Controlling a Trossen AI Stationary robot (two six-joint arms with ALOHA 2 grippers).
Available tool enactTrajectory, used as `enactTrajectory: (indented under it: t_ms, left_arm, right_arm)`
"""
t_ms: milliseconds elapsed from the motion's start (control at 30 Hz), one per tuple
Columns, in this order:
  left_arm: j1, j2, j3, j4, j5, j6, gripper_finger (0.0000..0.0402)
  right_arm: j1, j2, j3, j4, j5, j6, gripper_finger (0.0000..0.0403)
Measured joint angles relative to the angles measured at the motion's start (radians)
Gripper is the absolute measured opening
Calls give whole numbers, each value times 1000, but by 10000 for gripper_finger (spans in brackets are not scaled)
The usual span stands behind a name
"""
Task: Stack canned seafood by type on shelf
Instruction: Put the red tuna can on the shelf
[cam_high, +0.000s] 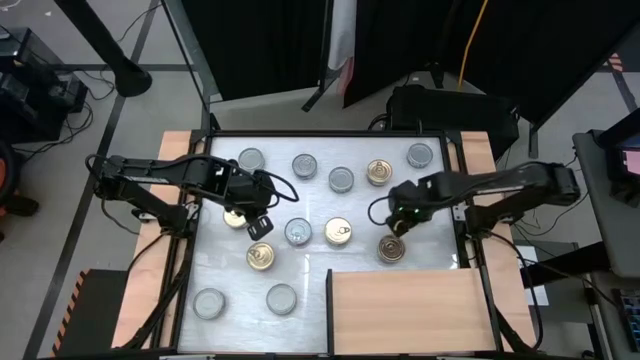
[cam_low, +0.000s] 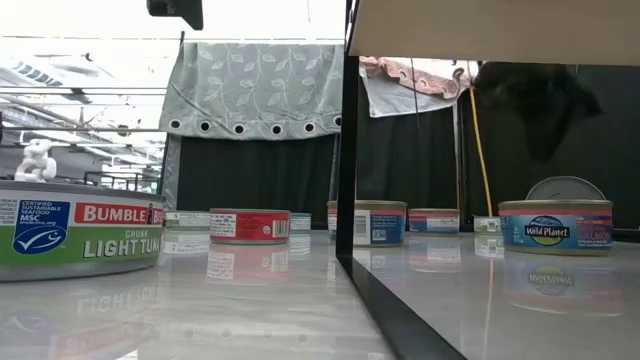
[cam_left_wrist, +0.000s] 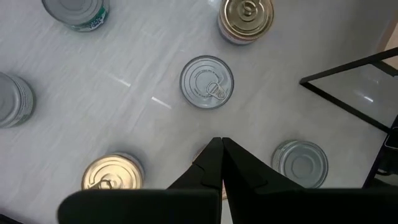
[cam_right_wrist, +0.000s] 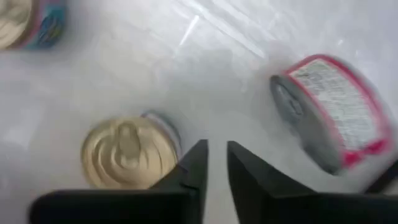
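Observation:
Canned seafood stands scattered on the white tabletop: silver-topped tins such as one (cam_high: 298, 232) and gold-topped ones such as another (cam_high: 339, 232). The shelf (cam_high: 405, 310), a light-brown board, lies at the near right with nothing on it. My left gripper (cam_high: 258, 222) hovers shut above the table's left middle, its fingertips (cam_left_wrist: 221, 144) over bare tabletop between tins. My right gripper (cam_high: 400, 222) points down just beyond a gold-topped tin (cam_right_wrist: 127, 152), its fingers (cam_right_wrist: 216, 155) a small gap apart with nothing between them. A red-labelled tin (cam_right_wrist: 329, 112) lies to its other side.
Tins line the far part of the table (cam_high: 341, 179) and two silver ones (cam_high: 282, 298) stand near the front left. A black frame post (cam_low: 345, 150) carries the shelf board above table level. Narrow wooden strips (cam_high: 180, 150) flank the white top.

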Motion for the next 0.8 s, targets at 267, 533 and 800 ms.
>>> enactTrajectory:
  t_ms: [267,533,800]
  left_arm:
    - [24,0,0,9,0,2,8]
    - [40,0,0,22,0,0,8]
    - [38,0,0,42,0,-26,8]
  right_arm:
    - [-69,-63,97,-235,38,-429,253]
    - [-175,-62,-8,-222,39,-615,358]
    - [-244,-62,-126,-63,37,-657,346]
